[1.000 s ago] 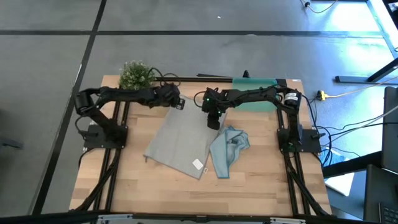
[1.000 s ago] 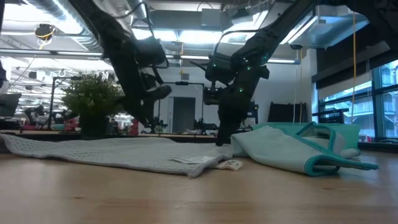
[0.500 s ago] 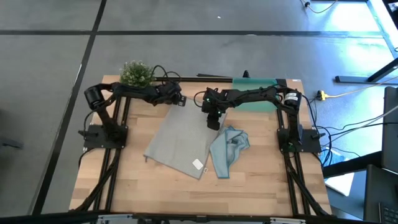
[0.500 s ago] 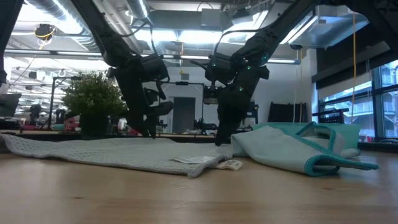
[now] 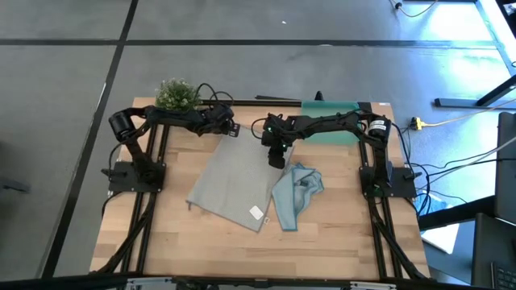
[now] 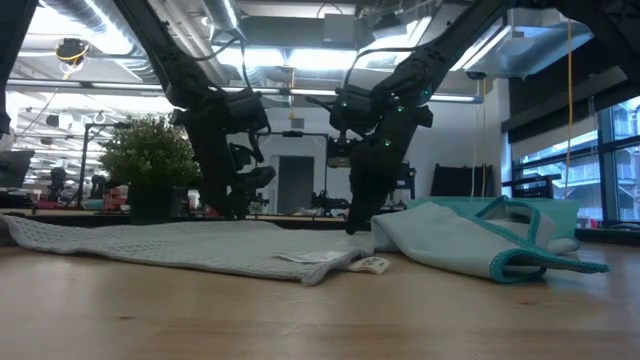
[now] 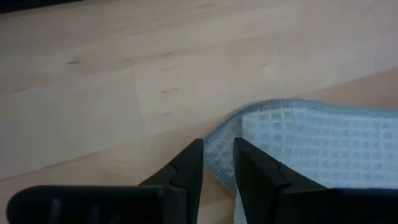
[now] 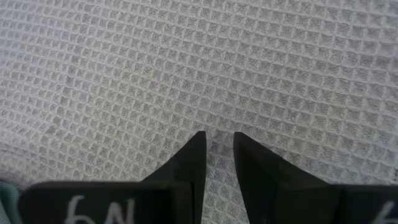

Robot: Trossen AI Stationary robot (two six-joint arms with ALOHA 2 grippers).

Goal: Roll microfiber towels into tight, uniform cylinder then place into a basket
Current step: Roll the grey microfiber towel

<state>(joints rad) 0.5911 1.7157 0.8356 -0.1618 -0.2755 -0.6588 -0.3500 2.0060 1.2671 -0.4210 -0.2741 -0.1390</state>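
The right arm covers part of the basket [image 5: 330, 121]; towel tag [image 5: 256, 213] print is unreadable.

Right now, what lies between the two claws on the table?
In the high view, only the far edge of the grey towel spans between left claw and right claw.

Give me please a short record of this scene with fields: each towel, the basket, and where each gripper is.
grey towel: pale grey waffle-weave cloth, spread flat, unrolled
blue towel: light blue cloth, crumpled beside the grey one
basket: teal plastic bin, far right edge, no towel visible inside
left gripper: at the grey towel's far corner, fingers narrowly apart
right gripper: down on the grey towel's far right edge
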